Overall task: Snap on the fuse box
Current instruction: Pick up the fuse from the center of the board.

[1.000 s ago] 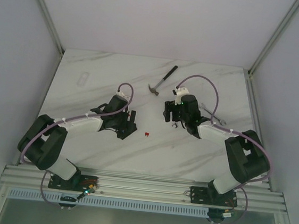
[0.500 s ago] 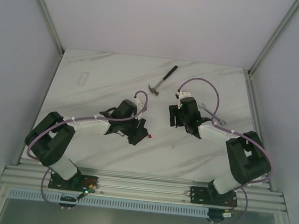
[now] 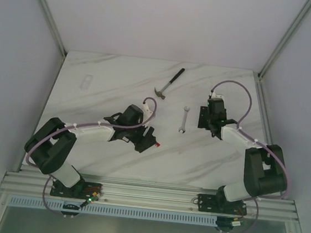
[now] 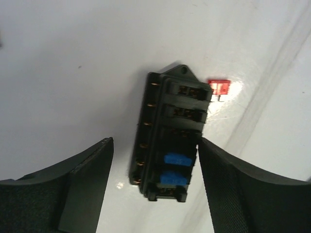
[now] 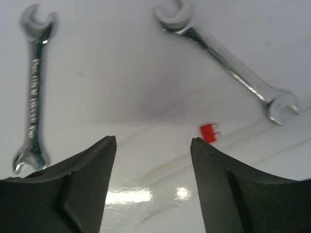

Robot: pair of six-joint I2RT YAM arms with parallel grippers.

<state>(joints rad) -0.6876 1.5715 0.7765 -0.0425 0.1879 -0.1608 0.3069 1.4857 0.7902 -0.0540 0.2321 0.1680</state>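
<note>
The fuse box is a black oblong box lying on the white table, with two blue fuses at its near end and bare slots further up. My left gripper is open and straddles its near half. The right finger is at the box's side and the left finger stands clear of it. A loose red fuse lies by the box's far corner. From above, the left gripper hides the box. My right gripper is open over bare table, with nothing between its fingers.
A wrench lies between the two arms, and a hammer lies behind it. The right wrist view shows that wrench, a second wrench and another red fuse. A clear oblong piece lies far left.
My right arm has swung right, uncovering the wrench between the arms. My left arm has moved right, up to the red fuse.
</note>
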